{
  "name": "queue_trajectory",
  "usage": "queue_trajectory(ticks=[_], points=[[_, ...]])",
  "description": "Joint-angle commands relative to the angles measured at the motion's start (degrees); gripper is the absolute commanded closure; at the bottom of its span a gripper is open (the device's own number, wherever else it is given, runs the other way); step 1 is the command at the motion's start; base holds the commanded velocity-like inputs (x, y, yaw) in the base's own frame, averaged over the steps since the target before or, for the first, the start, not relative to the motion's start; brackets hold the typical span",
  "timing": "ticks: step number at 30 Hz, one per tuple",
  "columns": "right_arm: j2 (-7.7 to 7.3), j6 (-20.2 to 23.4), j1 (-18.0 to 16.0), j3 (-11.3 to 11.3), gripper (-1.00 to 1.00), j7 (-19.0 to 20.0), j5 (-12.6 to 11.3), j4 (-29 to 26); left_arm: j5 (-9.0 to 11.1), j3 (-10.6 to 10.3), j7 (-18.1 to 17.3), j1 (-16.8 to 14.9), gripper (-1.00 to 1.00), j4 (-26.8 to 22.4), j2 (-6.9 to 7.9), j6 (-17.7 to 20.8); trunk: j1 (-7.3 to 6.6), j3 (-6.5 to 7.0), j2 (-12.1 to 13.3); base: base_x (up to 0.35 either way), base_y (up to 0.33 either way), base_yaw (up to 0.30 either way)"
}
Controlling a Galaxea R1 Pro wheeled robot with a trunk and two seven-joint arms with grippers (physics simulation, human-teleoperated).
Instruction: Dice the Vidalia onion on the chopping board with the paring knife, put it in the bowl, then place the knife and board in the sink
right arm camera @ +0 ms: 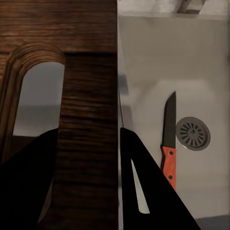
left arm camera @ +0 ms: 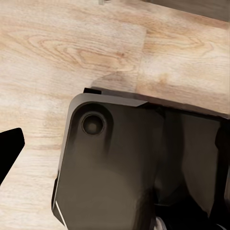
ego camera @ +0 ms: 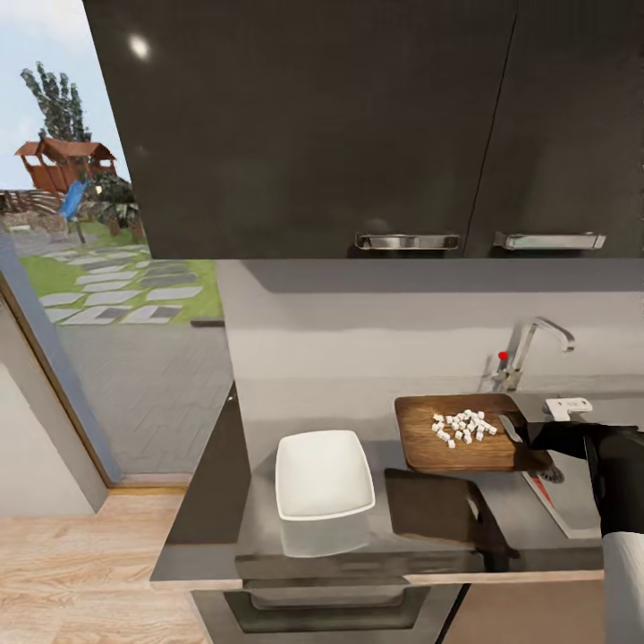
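The left gripper's state cannot be told. Board (right arm camera: 86, 120) is pinched between the right gripper's (right arm camera: 88, 158) fingers beside its handle slot, above the sink (right arm camera: 201, 67), where the knife (right arm camera: 168, 143) lies beside the drain (right arm camera: 192, 133). Dice (ego camera: 463, 427) sit on the board; bowl (ego camera: 323, 474) stands left of it.

Head camera high, facing countertop (ego camera: 268, 429), right wrist close over chopping board (right arm camera: 72, 72), also head-visible

Dark wall cabinets (ego camera: 358, 125) with chrome handles (ego camera: 407, 241); wooden floor (ego camera: 80, 572).

A home kitchen: countertop (ego camera: 358, 420), sink (right arm camera: 191, 72) with tap (ego camera: 537, 344), dark cabinets (ego camera: 358, 125).
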Motion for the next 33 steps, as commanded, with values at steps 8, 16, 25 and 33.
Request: queue_trajectory(ticks=[8, 16, 25, 33], points=[[0.01, 0.09, -0.07, -0.10, 1.00, 0.58, 0.57, -0.06, 0.61, -0.41, -0.43, -0.12, -1.00, 0.27, -0.01, -0.35, 0.04, 0.59, -0.13, 0.000, 0.000, 0.000], [0.01, 0.09, -0.07, -0.07, 1.00, 0.58, 0.57, -0.06, 0.61, -0.41, -0.43, -0.12, -1.00, 0.27, -0.01, -0.35, 0.04, 1.31, -0.13, 0.000, 0.000, 0.000], [0.07, 0.09, -0.07, -0.02, 1.00, 0.58, 0.57, -0.06, 0.62, -0.41, -0.43, -0.12, -1.00, 0.27, -0.01, -0.35, 0.04, 2.12, -0.13, 0.000, 0.000, 0.000], [0.25, 0.09, -0.07, -0.03, 1.00, 0.58, 0.65, -0.06, 0.61, -0.41, -0.43, -0.12, -1.00, 0.27, -0.01, -0.35, 0.04, 2.84, -0.13, 0.000, 0.000, 0.000]])
